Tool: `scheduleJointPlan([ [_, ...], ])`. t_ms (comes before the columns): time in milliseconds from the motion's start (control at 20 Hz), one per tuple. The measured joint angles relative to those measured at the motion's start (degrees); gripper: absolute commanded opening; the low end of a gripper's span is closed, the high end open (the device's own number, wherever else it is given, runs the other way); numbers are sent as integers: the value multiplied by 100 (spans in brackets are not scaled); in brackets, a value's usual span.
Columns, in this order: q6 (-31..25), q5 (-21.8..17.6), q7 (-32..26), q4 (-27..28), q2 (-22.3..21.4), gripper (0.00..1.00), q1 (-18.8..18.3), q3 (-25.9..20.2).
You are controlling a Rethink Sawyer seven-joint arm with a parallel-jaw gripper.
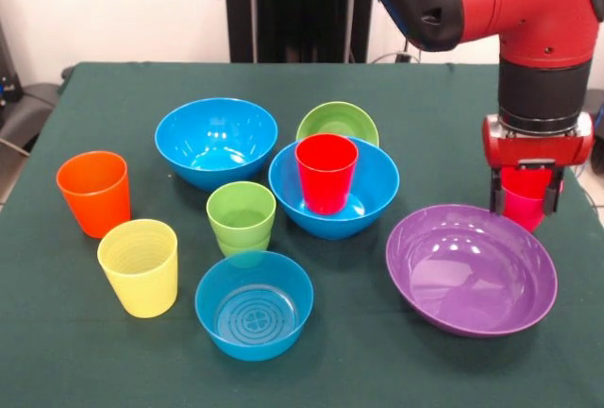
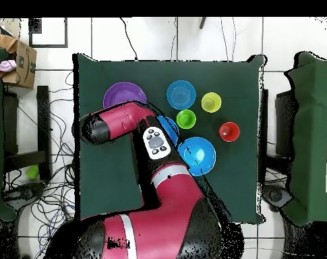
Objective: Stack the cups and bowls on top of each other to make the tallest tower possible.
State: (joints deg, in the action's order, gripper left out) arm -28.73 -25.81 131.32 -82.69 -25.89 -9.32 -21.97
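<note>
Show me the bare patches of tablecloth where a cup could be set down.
Bare: front right corner past the wide purple plastic bowl; front left below the ribbed yellow plastic cup; the far strip behind the large blue plastic bowl. Crowded: the middle.

five cups [image 1: 326, 174], five bowls [image 1: 216, 141], one table [image 1: 113, 87]

Arm descends vertically at the table's edge; gripper [image 1: 525, 202] points down, fingers open around the pinkish-red cup [image 1: 525, 198]

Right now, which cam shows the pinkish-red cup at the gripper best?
Front view: the pinkish-red cup sits between the fingers of the gripper, beside the purple bowl. Overhead, the arm covers the cup; only the bowl is visible.
</note>
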Motion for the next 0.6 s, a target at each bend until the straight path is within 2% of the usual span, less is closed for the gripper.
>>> scheduleJointPlan([
  [600,1,-6,0,142,189,100,-53,201],
])
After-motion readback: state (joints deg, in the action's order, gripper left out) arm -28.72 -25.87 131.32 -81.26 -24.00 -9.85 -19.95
